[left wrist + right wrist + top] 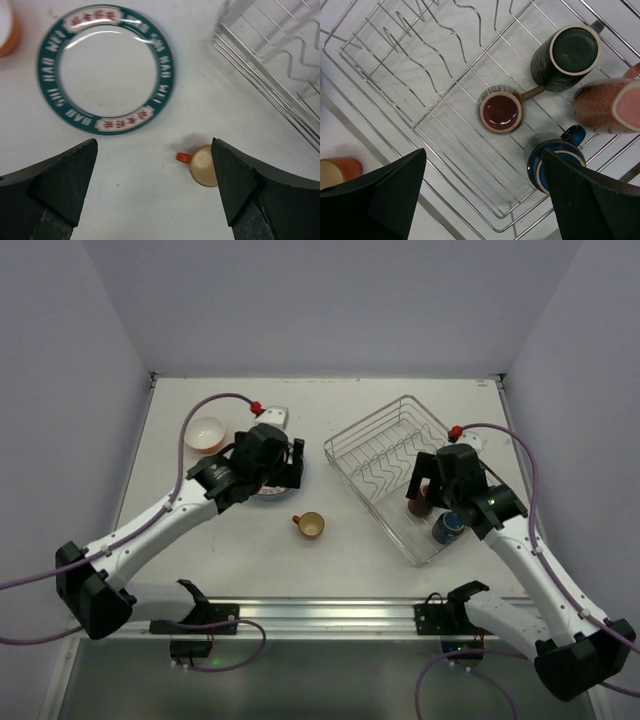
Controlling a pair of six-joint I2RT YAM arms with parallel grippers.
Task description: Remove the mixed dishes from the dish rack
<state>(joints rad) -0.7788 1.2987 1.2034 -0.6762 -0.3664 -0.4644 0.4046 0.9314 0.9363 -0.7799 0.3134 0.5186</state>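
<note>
The silver wire dish rack [385, 445] stands right of centre, and shows in the right wrist view [420, 75]. In it stand a black mug [565, 57], a brown mug [501, 111] and a blue mug [552, 157]; a speckled reddish mug [605, 105] stands upside down. My right gripper [485, 170] hangs open and empty above the rack's near end [425, 490]. My left gripper [152, 165] is open and empty above the table, between a white plate with a dark patterned rim [105, 67] and an orange mug [202, 165].
An orange bowl with a white inside [208, 432] sits at the far left of the table. The orange mug [310, 525] stands on the table between the plate [268, 496] and the rack. White walls enclose the table.
</note>
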